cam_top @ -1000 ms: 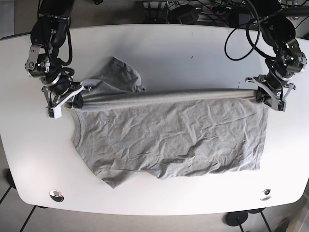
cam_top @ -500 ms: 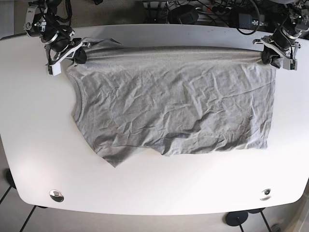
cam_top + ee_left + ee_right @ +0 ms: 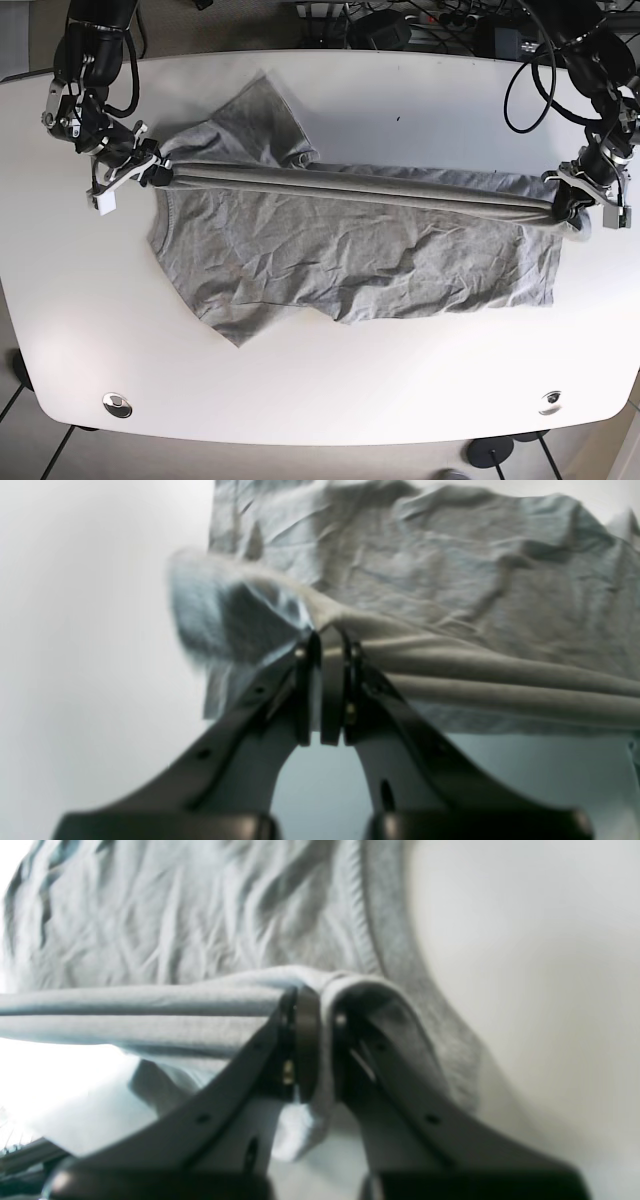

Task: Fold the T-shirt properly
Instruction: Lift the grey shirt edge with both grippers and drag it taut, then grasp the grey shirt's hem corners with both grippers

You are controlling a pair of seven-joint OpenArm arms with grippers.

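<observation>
Both jaws clamped on the shirt (image 3: 350, 250): left gripper (image 3: 578, 205) and right gripper (image 3: 150, 172) each pinch an end of a taut bunched edge, held stretched above the rest lying on the bench (image 3: 330, 400), likely to drag a fold across.

A plain, unpatterned grey is seen on the T-shirt (image 3: 350, 250); white on the surface (image 3: 330, 390); black on both hands.
</observation>
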